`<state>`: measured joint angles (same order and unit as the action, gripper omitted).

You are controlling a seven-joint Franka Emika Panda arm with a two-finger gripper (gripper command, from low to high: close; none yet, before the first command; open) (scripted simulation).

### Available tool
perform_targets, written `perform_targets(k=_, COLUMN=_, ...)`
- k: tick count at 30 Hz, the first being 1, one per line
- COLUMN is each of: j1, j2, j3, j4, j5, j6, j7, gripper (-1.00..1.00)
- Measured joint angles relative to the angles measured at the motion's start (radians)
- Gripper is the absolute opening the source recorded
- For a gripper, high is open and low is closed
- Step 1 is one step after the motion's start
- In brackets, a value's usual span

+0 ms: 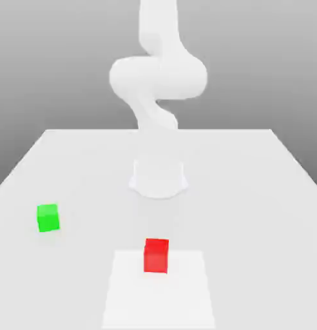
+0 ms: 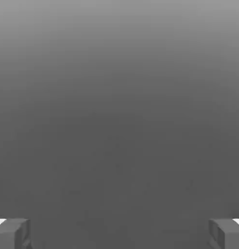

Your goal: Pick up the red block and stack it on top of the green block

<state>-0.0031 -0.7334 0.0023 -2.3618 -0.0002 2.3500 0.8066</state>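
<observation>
Two blocks lie apart on the white desk [image 1: 251,187], and the pincer is spread wide and holds nothing.

In the exterior view, the red block [image 1: 156,255] sits at the lower centre of the frame, the green block [image 1: 48,218] at the middle left, well apart from it; the white arm [image 1: 158,77] rises at the upper centre. In the hand view, the pincer [image 2: 119,233] shows two grey fingertips [image 2: 12,233] at the lower corners, far apart over plain grey ground.

White tabletop [image 1: 71,161]; plain grey backdrop [image 1: 51,58]; soft, even light
</observation>
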Motion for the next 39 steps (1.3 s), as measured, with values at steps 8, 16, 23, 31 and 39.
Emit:
perform_targets(k=8, j1=-0.011, j2=0.259, j3=0.007, j4=-0.229, j5=0.000, j6=0.190, j7=0.024, gripper=0.00)
perform_targets(k=16, j1=-0.019, j2=0.552, j3=0.011, j4=-0.476, j5=0.002, j6=0.400, j7=0.048, gripper=0.00)
perform_targets(k=23, j1=-0.023, j2=0.864, j3=0.009, j4=-0.507, j5=-0.009, j6=0.650, j7=0.063, gripper=0.00)
perform_targets(k=31, j1=-0.017, j2=0.936, j3=0.004, j4=-0.497, j5=-0.014, j6=0.711, j7=0.068, gripper=-1.00)
perform_targets(k=39, j1=-0.016, j2=0.694, j3=0.006, j4=-0.531, j5=0.000, j6=0.504, j7=0.057, gripper=-1.00)
